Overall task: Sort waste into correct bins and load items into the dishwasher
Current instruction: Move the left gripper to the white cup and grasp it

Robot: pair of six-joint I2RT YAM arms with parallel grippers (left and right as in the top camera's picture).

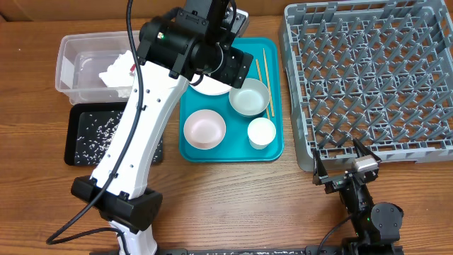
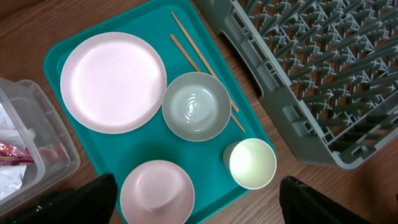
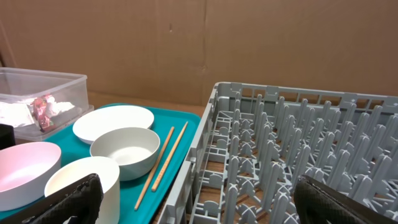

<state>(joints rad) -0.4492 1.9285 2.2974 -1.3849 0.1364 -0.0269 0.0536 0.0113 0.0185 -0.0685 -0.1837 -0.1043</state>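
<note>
Knocking things over is the big worry now. The left gripper [image 2: 199, 208] hangs over the teal tray [image 2: 208, 155] with its fingers spread wide and nothing in them. The dishes sit close together, so a finger going down for the cup [image 2: 252, 163] could bump the pink bowl [image 2: 157, 191] or the grey bowl [image 2: 196, 106]. The chopsticks [image 2: 199, 62] are thin and lie flat right beside the grey bowl. They could slip out of a pinch or drop through the holes in the rack [image 2: 298, 130].

The right gripper [image 1: 342, 167] sits low by the front of the rack, spread wide and empty too.

The big plate [image 2: 113, 82] is on the teal tray as well. The rack has nothing in it yet. The clear tub [image 1: 67, 71] holds the white napkin [image 1: 117, 71] and a red thing, likely the wrapper [image 2: 12, 152], though only a bit shows. The black tray [image 1: 74, 152] holds the rice [image 1: 99, 131].
</note>
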